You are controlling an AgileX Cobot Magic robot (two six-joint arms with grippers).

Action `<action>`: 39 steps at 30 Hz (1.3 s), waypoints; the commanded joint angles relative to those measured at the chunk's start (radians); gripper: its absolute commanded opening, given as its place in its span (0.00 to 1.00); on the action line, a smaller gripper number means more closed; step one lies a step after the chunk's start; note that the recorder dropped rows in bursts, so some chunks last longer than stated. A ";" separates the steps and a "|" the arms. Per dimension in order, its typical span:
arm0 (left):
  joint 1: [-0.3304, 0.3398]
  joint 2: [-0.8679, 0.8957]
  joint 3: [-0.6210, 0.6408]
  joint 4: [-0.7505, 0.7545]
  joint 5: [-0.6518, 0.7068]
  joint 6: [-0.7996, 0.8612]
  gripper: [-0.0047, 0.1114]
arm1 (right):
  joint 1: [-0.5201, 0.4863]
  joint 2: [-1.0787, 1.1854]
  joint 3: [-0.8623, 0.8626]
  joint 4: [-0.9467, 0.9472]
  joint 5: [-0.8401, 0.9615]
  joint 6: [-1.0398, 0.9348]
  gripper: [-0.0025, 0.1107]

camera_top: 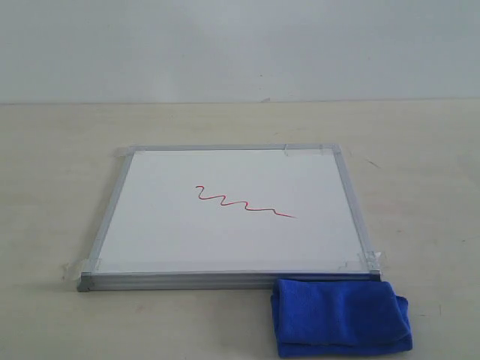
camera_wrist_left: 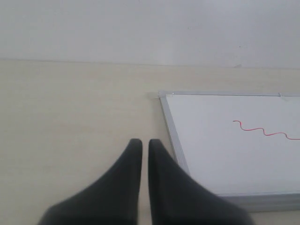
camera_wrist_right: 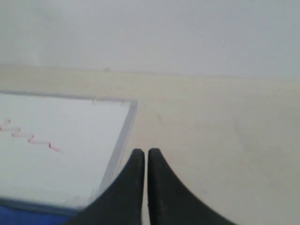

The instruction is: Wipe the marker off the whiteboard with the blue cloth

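Note:
The whiteboard (camera_top: 232, 247) lies flat on the table, silver-framed, with tape at its corners. A red wavy marker line (camera_top: 244, 202) crosses its middle. The folded blue cloth (camera_top: 341, 316) rests on the table against the board's near right corner. Neither gripper shows in the exterior view. In the left wrist view my left gripper (camera_wrist_left: 141, 143) is shut and empty, beside the whiteboard (camera_wrist_left: 220, 159) edge, with the marker line (camera_wrist_left: 262, 131) off to one side. My right gripper (camera_wrist_right: 141, 152) is shut and empty, next to the whiteboard (camera_wrist_right: 56, 164) frame; a sliver of blue cloth (camera_wrist_right: 23, 216) shows.
The pale beige table (camera_top: 60, 172) spreads on all sides of the board. A light wall (camera_top: 240, 45) rises behind the table's far edge.

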 commanded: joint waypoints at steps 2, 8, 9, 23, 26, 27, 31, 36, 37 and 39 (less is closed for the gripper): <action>0.003 -0.003 0.003 0.001 -0.007 0.002 0.08 | -0.001 -0.005 0.000 0.048 -0.352 0.081 0.02; 0.003 -0.003 0.003 0.001 -0.007 0.002 0.08 | -0.001 0.074 -0.232 0.071 -0.087 0.036 0.02; 0.003 -0.003 0.003 0.001 -0.007 0.002 0.08 | -0.001 0.138 -0.311 0.071 0.013 0.013 0.02; 0.003 -0.003 0.003 0.001 -0.007 0.002 0.08 | -0.001 0.515 -0.569 0.105 0.129 -0.058 0.02; 0.003 -0.003 0.003 0.001 -0.007 0.002 0.08 | 0.002 0.558 -0.569 0.175 0.123 -0.061 0.02; 0.003 -0.003 0.003 0.001 -0.007 0.002 0.08 | 0.002 0.578 -0.569 0.185 0.143 -0.068 0.02; 0.003 -0.003 0.003 0.001 -0.007 0.002 0.08 | 0.002 0.703 -0.571 0.309 0.286 -0.232 0.02; 0.003 -0.003 0.003 0.001 -0.007 0.002 0.08 | 0.002 0.851 -0.608 0.559 0.478 -0.512 0.02; 0.003 -0.003 0.003 0.001 -0.007 0.002 0.08 | 0.002 0.887 -0.625 0.588 0.530 -0.566 0.02; 0.003 -0.003 0.003 0.001 -0.007 0.002 0.08 | 0.002 0.934 -0.658 0.614 0.586 -0.601 0.02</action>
